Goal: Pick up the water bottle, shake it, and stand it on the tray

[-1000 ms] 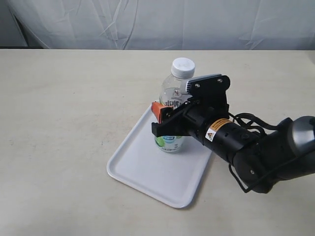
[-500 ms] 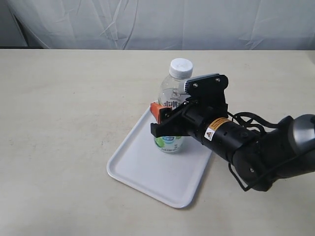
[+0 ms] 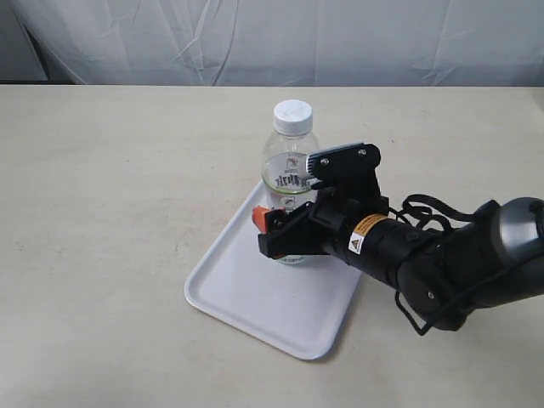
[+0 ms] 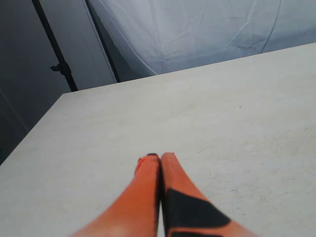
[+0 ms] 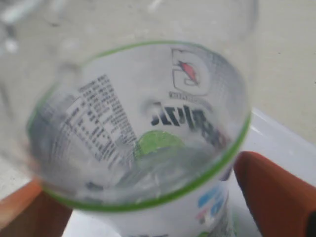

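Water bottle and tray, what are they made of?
The water bottle looks like thin clear plastic: you can see right through it, and it shines. Its cap looks like matte white plastic. The tray is probably smooth white plastic too, slightly glossy, with a rounded rim.

Table [image 3: 102, 212]: a pale beige matte top is spread across the scene.
Backdrop [image 3: 255, 38]: a creased white sheet is hung behind the table's far edge.
Wall [image 4: 24, 89]: dark panels are seen beside the sheet, crossed by a black pole [image 4: 59, 66].
Light: soft and even; only faint shadows are cast.
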You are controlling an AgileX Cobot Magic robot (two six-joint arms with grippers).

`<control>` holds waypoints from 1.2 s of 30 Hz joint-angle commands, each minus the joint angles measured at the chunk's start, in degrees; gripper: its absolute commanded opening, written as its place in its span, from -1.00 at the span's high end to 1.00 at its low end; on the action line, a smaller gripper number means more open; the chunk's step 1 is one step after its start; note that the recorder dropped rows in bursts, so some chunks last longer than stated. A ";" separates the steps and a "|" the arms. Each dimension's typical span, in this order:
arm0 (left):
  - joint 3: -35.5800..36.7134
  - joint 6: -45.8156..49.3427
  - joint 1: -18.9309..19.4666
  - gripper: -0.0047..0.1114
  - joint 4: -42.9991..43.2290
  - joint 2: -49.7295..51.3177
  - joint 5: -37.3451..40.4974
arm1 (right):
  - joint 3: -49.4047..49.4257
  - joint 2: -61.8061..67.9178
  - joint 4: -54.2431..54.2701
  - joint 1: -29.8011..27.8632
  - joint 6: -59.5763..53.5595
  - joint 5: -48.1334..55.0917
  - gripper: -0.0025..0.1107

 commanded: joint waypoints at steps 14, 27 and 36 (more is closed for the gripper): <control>0.13 -0.47 0.05 0.92 0.31 -0.24 -0.75 | 0.36 -2.23 -0.28 -0.07 -0.29 19.75 -0.53; 0.13 -0.47 0.05 0.92 0.31 -0.24 -0.75 | 0.36 -13.95 -2.80 -0.07 -0.56 39.96 0.97; 0.13 -0.47 0.05 0.92 0.31 -0.24 -0.75 | 3.88 -36.49 0.62 2.62 -0.20 57.71 0.97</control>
